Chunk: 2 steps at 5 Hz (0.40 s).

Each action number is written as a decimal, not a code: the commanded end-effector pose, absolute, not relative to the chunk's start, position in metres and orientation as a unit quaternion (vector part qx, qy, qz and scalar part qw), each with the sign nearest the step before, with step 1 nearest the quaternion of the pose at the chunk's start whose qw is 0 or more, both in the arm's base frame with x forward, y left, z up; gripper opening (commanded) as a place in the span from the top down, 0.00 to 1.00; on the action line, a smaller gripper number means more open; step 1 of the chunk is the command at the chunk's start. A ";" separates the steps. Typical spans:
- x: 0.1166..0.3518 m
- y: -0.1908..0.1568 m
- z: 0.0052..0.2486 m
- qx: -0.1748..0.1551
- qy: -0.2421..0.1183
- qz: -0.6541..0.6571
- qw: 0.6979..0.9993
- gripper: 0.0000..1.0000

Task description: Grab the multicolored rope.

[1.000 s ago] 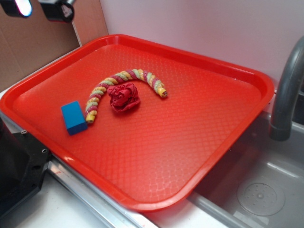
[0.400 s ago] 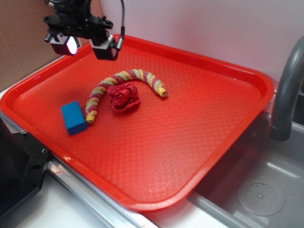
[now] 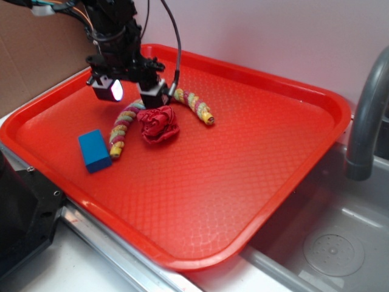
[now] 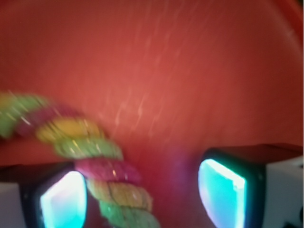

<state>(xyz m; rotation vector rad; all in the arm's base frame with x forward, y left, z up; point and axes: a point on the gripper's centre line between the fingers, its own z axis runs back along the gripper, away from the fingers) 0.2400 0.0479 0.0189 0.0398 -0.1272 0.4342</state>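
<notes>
Now the gripper (image 3: 131,91), jaws spread, hovers over the arched multicolored rope (image 3: 123,125) near the red tray's (image 3: 255,158) far left corner; closing off-centre could snag the dark red cloth ball (image 3: 158,125) beside it

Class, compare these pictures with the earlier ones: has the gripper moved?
Yes. The gripper has come down and toward the multicolored rope, away from the red tray's far rim.

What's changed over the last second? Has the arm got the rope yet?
The gripper came down from the tray's far left corner and now hangs open just above the arch of the multicolored rope, with nothing grasped yet. Rope, dark red cloth ball and blue block have not moved on the red tray.
</notes>
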 end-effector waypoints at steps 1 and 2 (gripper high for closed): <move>0.242 0.044 0.013 0.008 -0.076 0.191 0.979 1.00; 0.241 0.045 0.018 0.008 -0.079 0.187 0.979 1.00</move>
